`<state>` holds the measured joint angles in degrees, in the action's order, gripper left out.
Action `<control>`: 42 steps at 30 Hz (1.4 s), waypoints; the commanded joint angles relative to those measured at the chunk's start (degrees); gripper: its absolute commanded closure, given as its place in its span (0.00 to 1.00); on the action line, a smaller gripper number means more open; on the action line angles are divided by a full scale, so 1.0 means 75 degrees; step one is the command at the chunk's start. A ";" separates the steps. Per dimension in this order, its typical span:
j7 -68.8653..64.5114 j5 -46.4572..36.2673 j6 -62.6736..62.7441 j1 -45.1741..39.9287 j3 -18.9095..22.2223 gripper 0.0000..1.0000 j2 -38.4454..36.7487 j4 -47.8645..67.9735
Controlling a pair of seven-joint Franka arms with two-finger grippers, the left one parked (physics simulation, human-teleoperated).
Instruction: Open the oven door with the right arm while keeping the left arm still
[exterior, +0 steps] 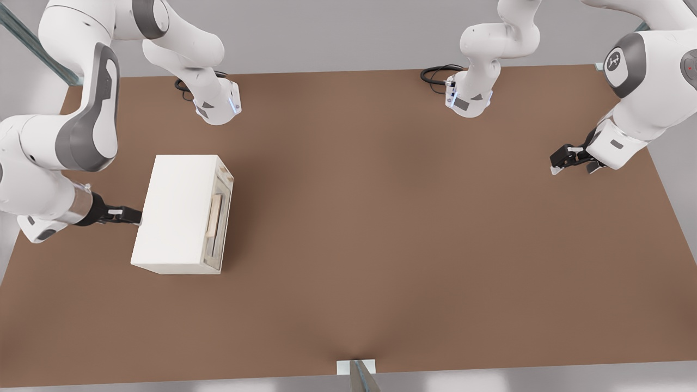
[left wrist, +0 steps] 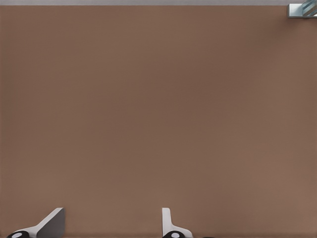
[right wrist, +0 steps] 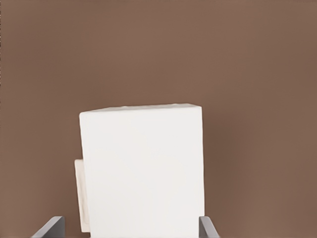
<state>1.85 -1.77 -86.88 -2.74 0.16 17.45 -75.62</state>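
Observation:
The cream box oven (exterior: 174, 215) sits on the brown table toward the front view's left. Its oven door (exterior: 218, 218), with a window and a pale tan bar handle (exterior: 216, 214), faces the front view's right and lies flush against the body. My right arm (exterior: 81, 130) reaches in from the front view's left. Its gripper (exterior: 135, 216) is at the oven's rear face, on the side opposite the door. In the right wrist view the fingertips (right wrist: 49, 229) stand wide apart on either side of the oven's plain body (right wrist: 143, 168), holding nothing.
Two arm bases (exterior: 218, 106) (exterior: 468, 98) with black cables stand at the table's far edge. The parked left arm (exterior: 626, 125) hangs over the front view's right side. A metal bracket (exterior: 356, 370) sits at the near edge. Brown tabletop (exterior: 381, 218) stretches in front of the door.

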 commanded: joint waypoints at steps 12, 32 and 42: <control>0.3419 0.3271 0.0732 0.2344 -0.0056 0.00 0.0849 -0.0265; 0.7827 0.4467 -0.0005 0.3271 -0.0572 0.95 0.1412 -0.2198; 0.7979 0.4467 -0.0099 0.3294 -0.0572 0.95 0.1483 -0.2362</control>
<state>48.68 31.71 -86.73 21.99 -4.17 28.55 -93.14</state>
